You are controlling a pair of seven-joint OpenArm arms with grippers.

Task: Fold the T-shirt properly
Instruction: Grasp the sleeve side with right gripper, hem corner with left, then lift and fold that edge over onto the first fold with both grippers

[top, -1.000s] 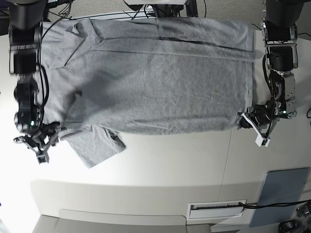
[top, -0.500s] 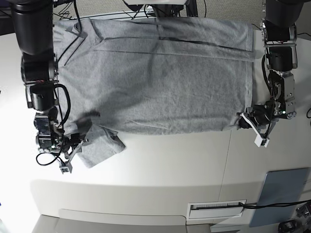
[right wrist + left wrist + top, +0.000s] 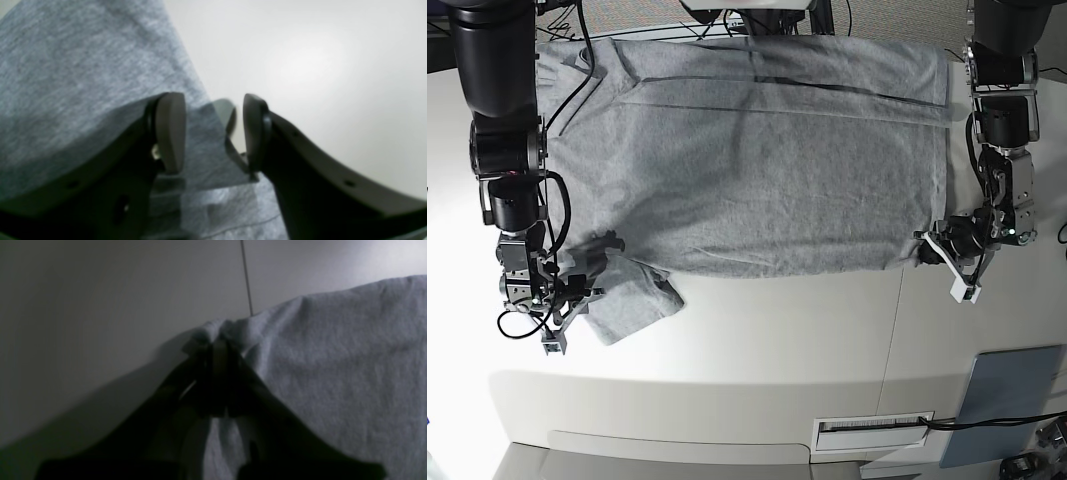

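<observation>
1. The T-shirt [image 3: 777,180] lies spread across the table [image 3: 757,330], a sleeve-like flap jutting at my right.
2. My left gripper [image 3: 217,343] pinches its near corner; a shallow pinch could slip under tension.
3. My right gripper [image 3: 213,133] stands wide astride the edge; closing off-line could catch two layers or miss.

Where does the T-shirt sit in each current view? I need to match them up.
Base: the T-shirt spreads across the upper middle, over the table.
Left wrist: right side and bottom centre.
Right wrist: left half, running down to bottom centre.
Shared landmark: its hem edge against the pale table.
</observation>
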